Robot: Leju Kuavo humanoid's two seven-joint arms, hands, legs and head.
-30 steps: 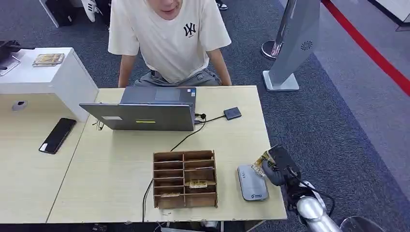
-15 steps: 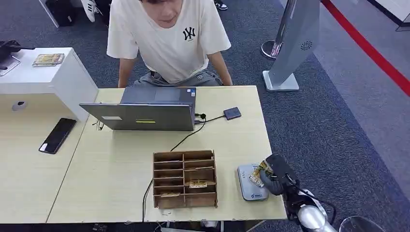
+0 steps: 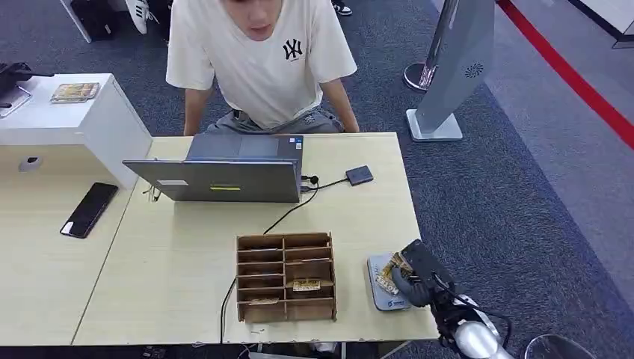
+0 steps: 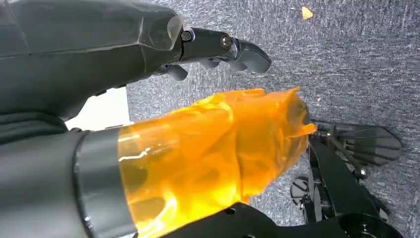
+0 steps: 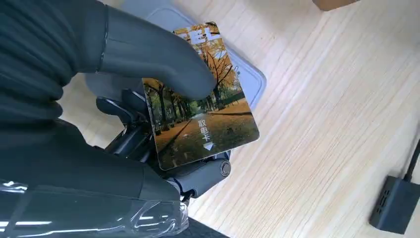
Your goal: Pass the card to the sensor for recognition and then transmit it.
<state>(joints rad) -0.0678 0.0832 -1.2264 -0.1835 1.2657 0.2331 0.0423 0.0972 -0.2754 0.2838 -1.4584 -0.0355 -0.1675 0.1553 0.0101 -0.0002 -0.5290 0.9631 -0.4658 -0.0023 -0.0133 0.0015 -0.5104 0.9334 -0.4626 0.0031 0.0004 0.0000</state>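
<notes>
Start with the tabletop (image 3: 187, 254), your widest surface, and read everything against the grey sensor (image 3: 377, 288) lying near its front right corner. A person (image 3: 262, 56) sits at the far edge, well behind the sensor, with an open laptop (image 3: 217, 179) in front of them. The wooden card rack (image 3: 285, 277) stands just left of the sensor, and a small dark hub (image 3: 359, 175) on a cable lies further back.

Your right hand (image 3: 415, 273) has shifted slightly from the sensor's right end over the last second and now hangs over the sensor's right half. It is clamped on the card (image 5: 200, 99): the thumb presses on the printed face and the fingers back it from underneath. In the right wrist view the card sits directly above the sensor (image 5: 247, 74), tilted rather than flat; whether it touches the pad you cannot tell.

That shift suggests the reading step is under way; handing the card on is not yet done.

Your left hand (image 4: 218, 49) hangs over the floor, fingers loosely apart, holding nothing.
</notes>
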